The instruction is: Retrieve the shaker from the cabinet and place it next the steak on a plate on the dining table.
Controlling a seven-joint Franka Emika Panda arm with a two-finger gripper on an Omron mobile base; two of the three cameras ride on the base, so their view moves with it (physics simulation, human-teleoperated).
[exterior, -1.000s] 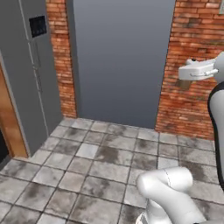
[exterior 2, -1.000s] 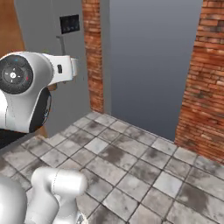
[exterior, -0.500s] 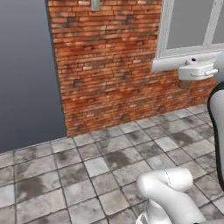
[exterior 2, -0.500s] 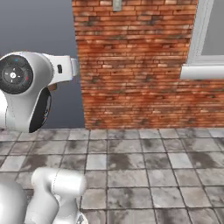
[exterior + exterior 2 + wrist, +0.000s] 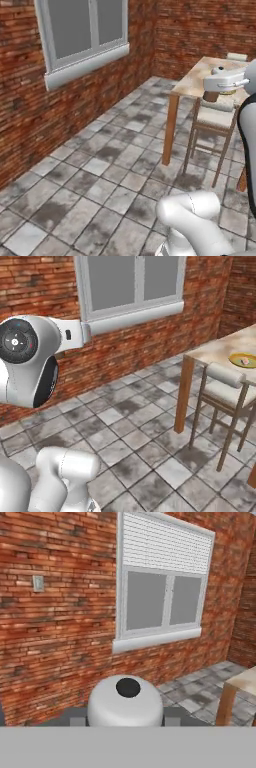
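Brick wall (image 5: 60,627) and a grey window (image 5: 162,592) fill the background, tiled floor below. Gripper (image 5: 125,718) is closed narrowly on the shaker (image 5: 125,701), pale cap up between both fingertips (image 5: 77,718).

The dining table (image 5: 220,348) stands ahead on the right, with a chair (image 5: 225,391) tucked at its near edge. The plate (image 5: 235,359) sits near that edge and the steak (image 5: 245,361) is on it.

Risks:
- The grip looks shallow, so a base jolt could slip the shaker.
- The chair back may block the reach.
- A careless set-down could bump the steak or tip the shaker at the plate rim.

Views: hand view shows the grip but no plate. Right base view shows the plate and steak. Left base view shows the dark shaker body (image 5: 211,96) under the hand, in front of the table corner.
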